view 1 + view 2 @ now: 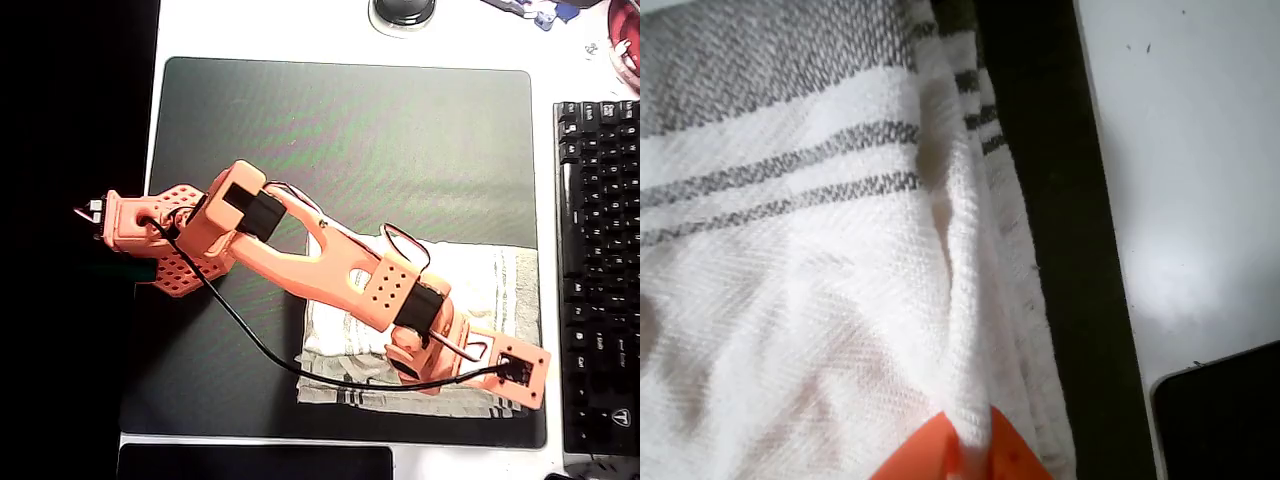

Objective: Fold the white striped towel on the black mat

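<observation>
Fingers (960, 452): orange tips closed on a raised ridge of the white striped towel (810, 250), pinched near its hem, presumably to carry that side over. Towel (480, 290) lies at the black mat (350, 130) near-right corner in the overhead view, partly doubled; hem close to the mat's edge and bare worktop (1180, 150); far mat half open; keyboard (598, 270) flanks right
</observation>
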`<state>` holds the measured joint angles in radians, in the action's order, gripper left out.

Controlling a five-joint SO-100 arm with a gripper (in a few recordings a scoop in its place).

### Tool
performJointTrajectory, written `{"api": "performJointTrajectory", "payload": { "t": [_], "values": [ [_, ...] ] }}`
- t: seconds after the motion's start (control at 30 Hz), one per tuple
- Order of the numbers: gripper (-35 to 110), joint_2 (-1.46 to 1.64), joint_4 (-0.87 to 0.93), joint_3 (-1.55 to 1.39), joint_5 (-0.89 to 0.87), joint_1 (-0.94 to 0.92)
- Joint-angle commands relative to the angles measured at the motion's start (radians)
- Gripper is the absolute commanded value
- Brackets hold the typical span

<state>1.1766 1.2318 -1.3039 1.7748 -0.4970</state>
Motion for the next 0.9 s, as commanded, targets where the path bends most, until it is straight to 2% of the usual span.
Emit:
{"api": "performJointTrajectory", "payload": {
  "t": [0.0, 0.17, 0.73, 0.87],
  "values": [
    [1, 0.009, -0.014, 0.002, 0.021, -0.031],
    [11, 0.035, 0.002, -0.012, 0.012, -0.048],
    [11, 0.371, 0.229, -0.092, -0.006, -0.014],
    [9, 0.414, 0.331, -0.141, -0.008, -0.006]
  ]
}}
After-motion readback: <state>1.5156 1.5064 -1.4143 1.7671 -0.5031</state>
